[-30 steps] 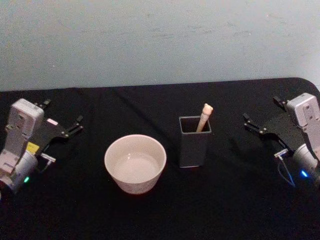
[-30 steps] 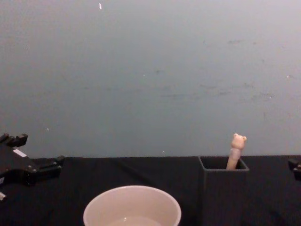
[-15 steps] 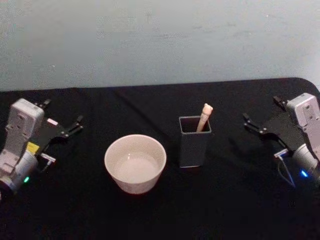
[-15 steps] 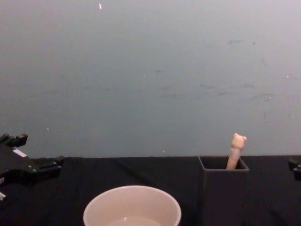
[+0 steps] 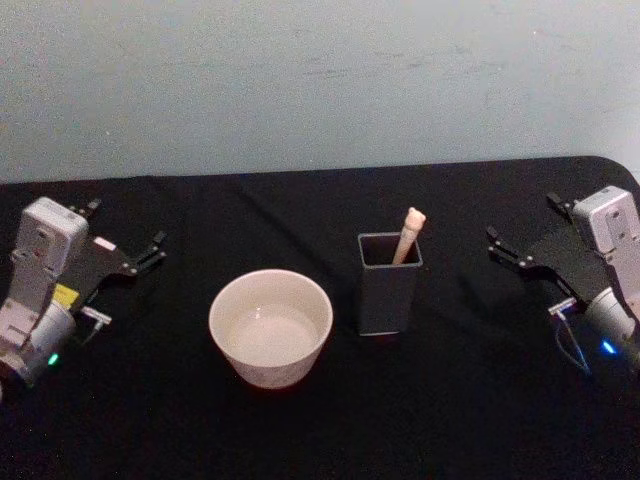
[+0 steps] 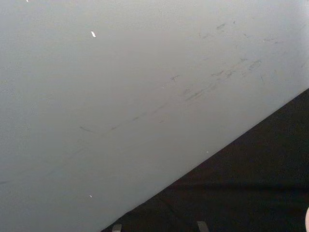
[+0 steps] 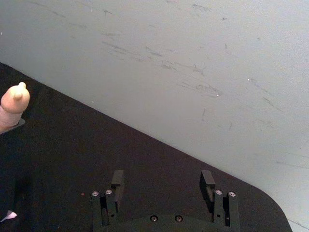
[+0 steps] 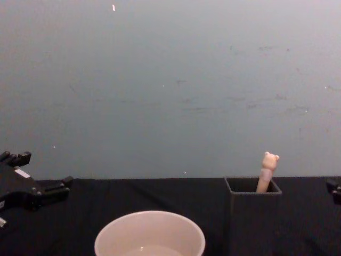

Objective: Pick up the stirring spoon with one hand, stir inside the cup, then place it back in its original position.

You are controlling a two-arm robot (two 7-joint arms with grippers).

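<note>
No change over last second: arms static, task not started.
Left hand (image 5: 128,222) parked at bench (image 5: 450,400) left side, fingers apart, empty; right hand (image 5: 522,217) same at right side.
Stirring spoon (image 5: 408,232) leans in dark grey holder (image 5: 388,295), beige bear-head handle above rim.
Cream cup (image 5: 270,325) near holder's left.

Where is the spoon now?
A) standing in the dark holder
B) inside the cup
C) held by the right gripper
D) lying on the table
A: the spoon stands in the holder, bear head above its rim; left gripper and right gripper sit open, far to each side.
</note>
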